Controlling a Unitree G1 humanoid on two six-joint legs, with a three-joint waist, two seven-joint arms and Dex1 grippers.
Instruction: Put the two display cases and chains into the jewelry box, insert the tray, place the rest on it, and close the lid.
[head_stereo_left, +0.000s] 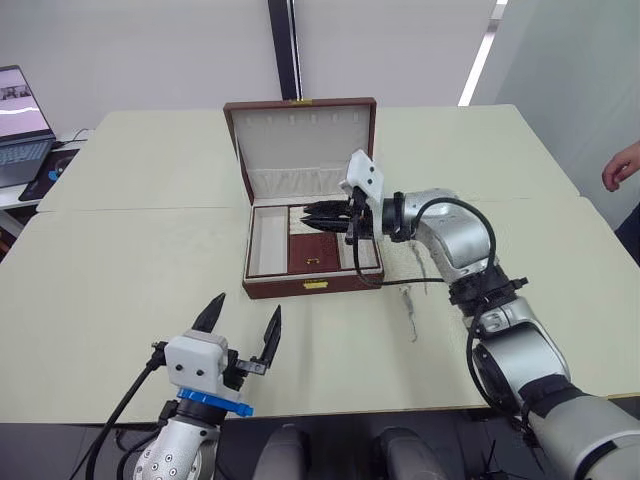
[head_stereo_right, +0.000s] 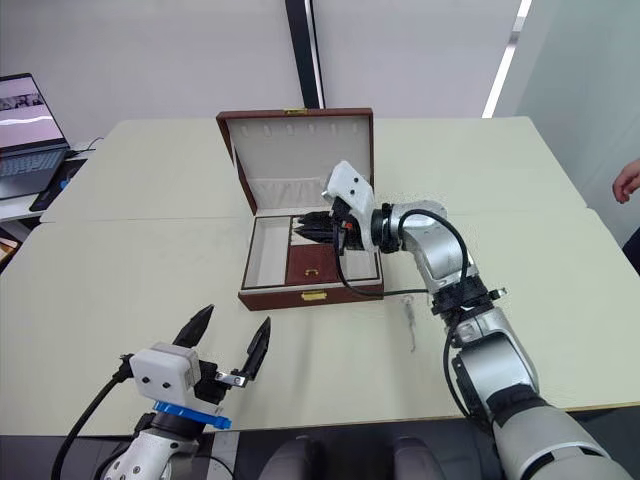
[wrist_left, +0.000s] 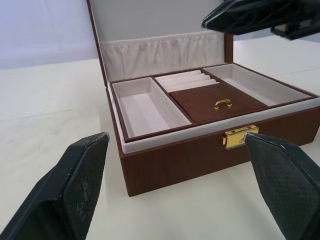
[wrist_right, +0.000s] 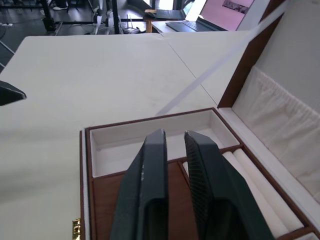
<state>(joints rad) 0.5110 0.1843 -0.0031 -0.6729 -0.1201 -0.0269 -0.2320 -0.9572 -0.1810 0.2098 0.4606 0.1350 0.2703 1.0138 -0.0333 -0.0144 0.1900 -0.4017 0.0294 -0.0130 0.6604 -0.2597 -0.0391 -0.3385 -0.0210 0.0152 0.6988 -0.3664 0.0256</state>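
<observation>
The brown jewelry box (head_stereo_left: 290, 288) stands open mid-table, its cream-lined lid upright. Inside lies the tray (head_stereo_left: 268, 240), with cream compartments, ring rolls and a brown flap with a gold handle (wrist_left: 223, 103). My right gripper (head_stereo_left: 310, 215) hovers just above the tray's ring rolls, shut, with nothing between its fingers (wrist_right: 150, 185). A thin silver chain (head_stereo_left: 408, 305) lies on the table just right of the box's front corner. My left gripper (head_stereo_left: 242, 320) is open near the table's front edge, facing the box's front and holding nothing. The display cases are out of view.
A laptop (head_stereo_left: 20, 130) sits on a side desk at the far left. A person's hand (head_stereo_left: 620, 165) shows at the right edge. The table (head_stereo_left: 120, 260) is bare to the left of the box. A black post (head_stereo_left: 285, 45) rises behind it.
</observation>
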